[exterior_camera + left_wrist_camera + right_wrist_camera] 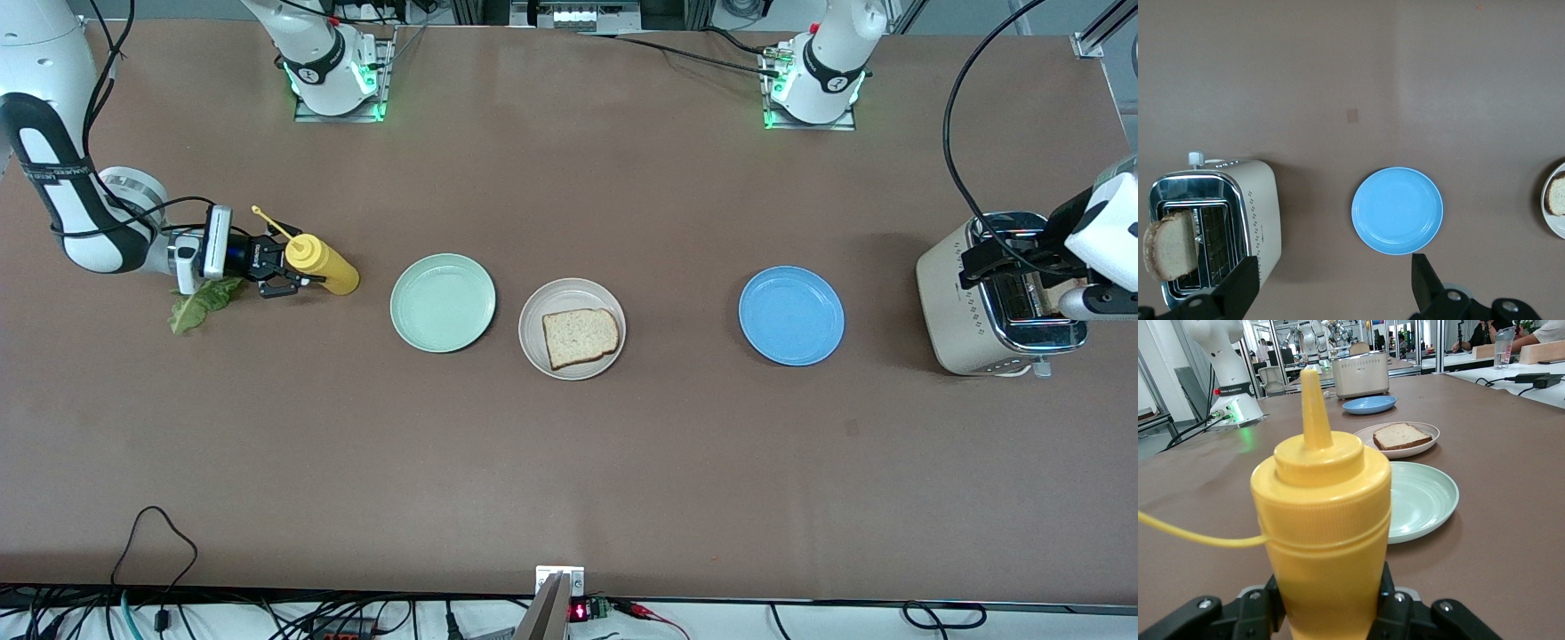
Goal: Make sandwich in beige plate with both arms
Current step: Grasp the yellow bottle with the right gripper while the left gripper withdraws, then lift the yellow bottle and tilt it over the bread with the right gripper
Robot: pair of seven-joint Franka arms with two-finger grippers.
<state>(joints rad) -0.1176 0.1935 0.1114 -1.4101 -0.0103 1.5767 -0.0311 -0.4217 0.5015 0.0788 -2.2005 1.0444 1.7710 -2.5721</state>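
One bread slice (580,338) lies flat in the beige plate (532,313) at mid-table. A second slice (1168,247) stands up out of the toaster's (956,307) slot at the left arm's end. A green lettuce leaf (200,304) lies on the table at the right arm's end, partly under the right wrist. My right gripper (293,264) reaches in level, its fingers (1395,613) pressed on both sides of an upright yellow mustard bottle (1321,520). High above the table beside the toaster, my left gripper (1331,290) is open and holds nothing.
A mint-green plate (442,302) sits between the mustard bottle and the beige plate. A blue plate (791,316) lies between the beige plate and the toaster. The bottle's cap dangles on a thin yellow strap (267,220).
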